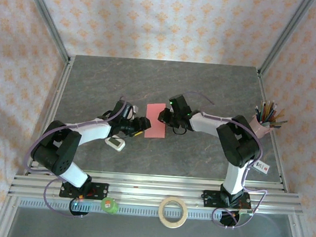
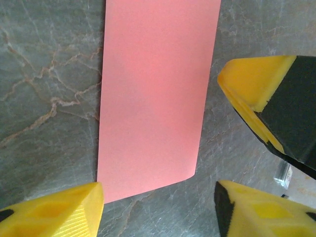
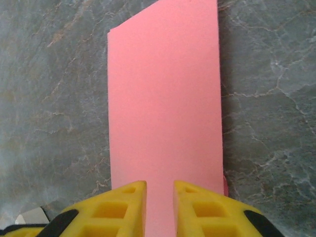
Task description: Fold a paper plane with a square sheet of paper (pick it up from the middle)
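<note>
From the top camera I see the square sheet of paper (image 1: 156, 120) lying flat near the middle of the grey stone-patterned table (image 1: 214, 84). It reads as a tall rectangle, not a square, so I judge it is already folded once in half. The 2 arms reach in to it from opposite sides: the left gripper (image 1: 140, 125) at its lower left edge, the right gripper (image 1: 164, 118) at its right edge. I take that as 1 side pinning the sheet while the other sets up the next fold. A small white gadget (image 1: 115, 143) sits just beside the left arm, a cup of pens (image 1: 265, 124) stands at the far right, and a tape roll (image 1: 173, 212) lies near the arm bases. Patterned wallpaper and metal posts close the cell in. On the left wrist camera, the left gripper's 2 yellow fingers (image 2: 64, 212) stand wide apart, with the paper's near corner and bare table between them; it grips nothing. On the right wrist camera, the fingers (image 3: 126, 207) are nearly together with a narrow gap between them, and the paper runs under them. They look set over it to hold it down, though I cannot tell whether they press on it.
</note>
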